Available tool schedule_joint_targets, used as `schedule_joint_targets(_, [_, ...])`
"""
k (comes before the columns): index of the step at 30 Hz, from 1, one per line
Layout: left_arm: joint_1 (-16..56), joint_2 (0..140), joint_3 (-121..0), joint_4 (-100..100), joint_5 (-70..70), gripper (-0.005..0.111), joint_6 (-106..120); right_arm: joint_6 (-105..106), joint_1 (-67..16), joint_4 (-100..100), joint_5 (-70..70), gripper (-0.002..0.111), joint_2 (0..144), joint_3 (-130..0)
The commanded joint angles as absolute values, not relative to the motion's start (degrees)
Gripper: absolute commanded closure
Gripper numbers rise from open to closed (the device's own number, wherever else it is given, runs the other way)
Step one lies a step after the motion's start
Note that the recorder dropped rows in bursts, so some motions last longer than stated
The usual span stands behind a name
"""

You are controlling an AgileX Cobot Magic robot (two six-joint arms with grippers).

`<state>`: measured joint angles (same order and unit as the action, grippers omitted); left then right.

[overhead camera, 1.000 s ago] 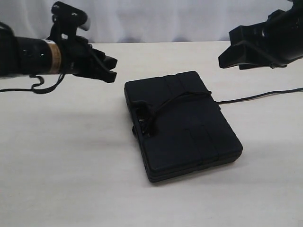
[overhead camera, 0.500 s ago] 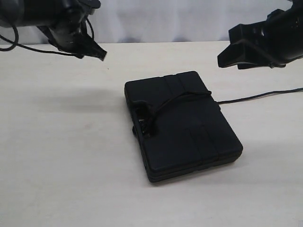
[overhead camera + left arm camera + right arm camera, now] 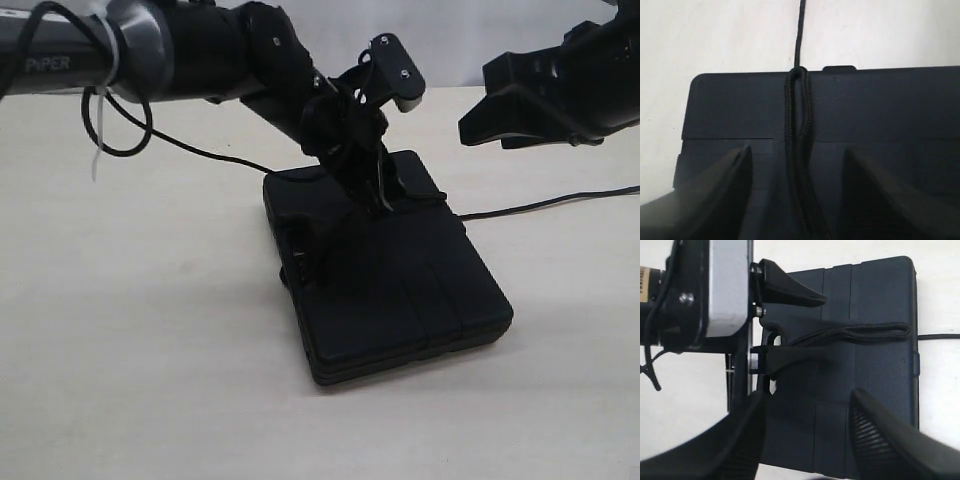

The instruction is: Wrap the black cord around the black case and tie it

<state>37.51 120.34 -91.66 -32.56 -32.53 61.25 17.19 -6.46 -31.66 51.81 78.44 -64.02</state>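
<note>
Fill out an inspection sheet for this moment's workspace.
Surface: pale, plain tabletop.
Job's things: black case lies flat; black cord runs doubled across its lid, one strand trailing off onto the table.
Clutter: nothing seen.
Grippers: left gripper open, fingers either side of the cord over the case; right gripper open, above the case, empty.
Cables: black arm cable hangs looped under the left arm.
Surroundings: white backdrop behind the table.
</note>
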Motion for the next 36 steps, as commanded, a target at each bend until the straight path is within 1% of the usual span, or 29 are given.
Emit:
schedule_joint_targets(1, [38.04,122.59,-92.08,-32.27,-26.67,0.052,61.49,17.78,-6.18,-32.13,52.09,0.060,77.84,-63.84])
schedule_joint_targets(11, [38.04,125.61,-92.08,-32.16,-24.34,0.052,61.49,17.91,-6.18,-32.13,52.08,0.060,77.84,-63.84])
schedule_joint_targets(13, [38.04,125.61,-92.08,-32.59,-23.20,0.059,61.18,17.91,-6.18,-32.13,52.08,0.060,77.84,-63.84])
schedule_joint_targets(18, [38.04,125.61,-92.08,-34.31,-22.39,0.083,61.18,17.91,-6.18,-32.13,52.08,0.060,77.84,-63.84])
schedule_joint_targets(20, [38.04,125.61,-92.08,-34.31,-22.39,0.090,61.18,17.91,-6.18,-32.13,52.08,0.060,77.84,-63.84])
schedule_joint_targets(26, [38.04,125.61,-92.08,-34.17,-24.64,0.107,61.03,17.91,-6.18,-32.13,52.08,0.060,77.84,-63.84])
schedule_joint_targets(36, [37.93,121.04,-92.08,-34.06,-24.66,0.107,54.43,18.12,-6.18,-32.13,52.08,0.060,77.84,-63.84])
